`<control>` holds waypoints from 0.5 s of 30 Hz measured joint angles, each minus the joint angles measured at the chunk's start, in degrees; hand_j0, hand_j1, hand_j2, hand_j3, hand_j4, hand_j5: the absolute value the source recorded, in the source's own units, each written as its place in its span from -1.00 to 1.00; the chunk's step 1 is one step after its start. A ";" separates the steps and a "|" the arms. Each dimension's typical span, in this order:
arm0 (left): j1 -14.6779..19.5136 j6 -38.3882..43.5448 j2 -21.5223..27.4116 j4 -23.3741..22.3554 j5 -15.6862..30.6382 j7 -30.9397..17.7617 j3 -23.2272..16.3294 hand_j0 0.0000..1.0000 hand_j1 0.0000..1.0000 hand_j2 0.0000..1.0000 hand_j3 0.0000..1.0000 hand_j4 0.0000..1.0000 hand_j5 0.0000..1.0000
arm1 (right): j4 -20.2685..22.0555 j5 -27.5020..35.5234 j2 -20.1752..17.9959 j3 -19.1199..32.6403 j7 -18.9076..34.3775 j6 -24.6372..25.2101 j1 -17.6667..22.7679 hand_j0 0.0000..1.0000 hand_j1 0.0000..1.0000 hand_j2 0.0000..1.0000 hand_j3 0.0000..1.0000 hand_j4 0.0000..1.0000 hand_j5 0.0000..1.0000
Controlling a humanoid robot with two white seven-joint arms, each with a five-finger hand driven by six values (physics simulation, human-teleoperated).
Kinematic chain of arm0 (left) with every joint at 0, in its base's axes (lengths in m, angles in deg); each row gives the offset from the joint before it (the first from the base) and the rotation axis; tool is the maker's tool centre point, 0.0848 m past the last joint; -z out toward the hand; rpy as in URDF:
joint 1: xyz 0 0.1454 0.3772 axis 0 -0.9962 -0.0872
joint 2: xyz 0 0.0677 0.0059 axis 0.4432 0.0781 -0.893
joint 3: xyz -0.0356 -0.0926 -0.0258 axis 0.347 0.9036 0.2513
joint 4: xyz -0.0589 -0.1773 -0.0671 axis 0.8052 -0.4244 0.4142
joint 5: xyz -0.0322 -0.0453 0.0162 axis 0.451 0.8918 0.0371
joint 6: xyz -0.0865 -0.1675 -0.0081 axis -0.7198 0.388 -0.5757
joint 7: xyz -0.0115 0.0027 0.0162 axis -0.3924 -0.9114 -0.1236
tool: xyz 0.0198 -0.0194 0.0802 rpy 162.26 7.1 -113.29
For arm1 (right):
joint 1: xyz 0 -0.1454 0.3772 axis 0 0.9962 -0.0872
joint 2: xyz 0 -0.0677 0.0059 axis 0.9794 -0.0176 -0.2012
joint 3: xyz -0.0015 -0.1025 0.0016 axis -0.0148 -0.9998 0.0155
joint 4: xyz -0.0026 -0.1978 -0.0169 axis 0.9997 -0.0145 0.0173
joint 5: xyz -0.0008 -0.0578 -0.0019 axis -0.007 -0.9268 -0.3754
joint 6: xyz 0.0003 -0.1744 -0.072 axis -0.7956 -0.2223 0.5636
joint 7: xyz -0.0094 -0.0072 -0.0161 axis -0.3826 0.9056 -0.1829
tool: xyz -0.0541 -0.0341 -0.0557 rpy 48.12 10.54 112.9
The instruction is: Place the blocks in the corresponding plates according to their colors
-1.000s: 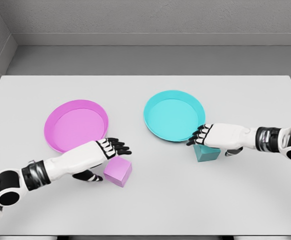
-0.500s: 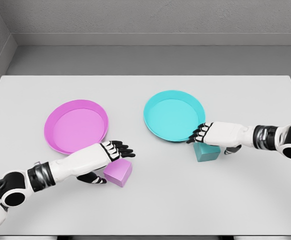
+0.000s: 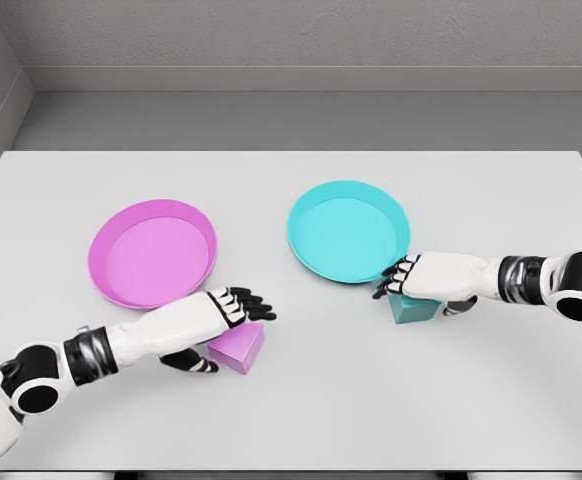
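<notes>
The left hand [image 3: 223, 318] is laid over the pink block [image 3: 241, 351], its arm entering from the lower left. The black fingers [image 3: 249, 303] are stretched out flat above the block's top, pointing to the right, and the thumb [image 3: 193, 362] is set low against the block's left side. The block is thus bracketed between fingers and thumb, but a firm grip cannot be confirmed; the block is seen resting on the table [image 3: 301, 410].

The right hand [image 3: 426, 281] is placed on top of the teal block [image 3: 413, 307], its arm entering from the right edge. Its fingers [image 3: 396, 273] are curled down over the block's upper left edge, and part of the hand is seen behind the block's right side. Whether the block is clamped or only covered cannot be told; it too stands on the table.

The pink block lies just below and to the right of the pink plate [image 3: 152, 252], near its rim but apart from it. The teal block sits just below the lower right rim of the teal plate [image 3: 348, 230], and the fingertips of the right hand are seen almost at that rim. The two plates lie side by side, well apart.
</notes>
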 measured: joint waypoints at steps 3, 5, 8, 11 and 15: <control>1.41 0.00 0.27 0.01 0.18 -0.02 -1.54 1.00 1.00 1.00 1.00 1.00 1.00 | 0.02 0.04 0.01 0.07 0.32 0.02 0.00 0.58 0.58 0.58 0.58 0.58 0.58; 1.85 0.00 0.38 0.01 0.22 -0.03 -2.33 1.00 1.00 1.00 1.00 1.00 1.00 | 0.03 0.05 0.02 0.18 0.42 0.01 0.00 0.52 0.52 0.52 0.52 0.52 0.52; 2.55 0.00 0.45 0.01 0.26 -0.04 -3.69 1.00 1.00 1.00 1.00 1.00 1.00 | -0.02 -0.03 -0.02 0.45 0.51 -0.02 -0.09 0.50 0.50 0.50 0.50 0.50 0.50; 2.55 0.00 0.49 0.05 0.42 -0.04 -4.33 1.00 1.00 1.00 1.00 1.00 1.00 | -0.05 -0.08 -0.05 0.63 0.57 -0.05 -0.35 0.43 0.43 0.43 0.43 0.43 0.43; 2.64 0.00 0.85 0.30 0.62 -0.04 -4.66 1.00 1.00 1.00 1.00 1.00 1.00 | -0.06 -0.09 -0.07 0.71 0.61 -0.07 -0.44 0.41 0.41 0.41 0.41 0.41 0.41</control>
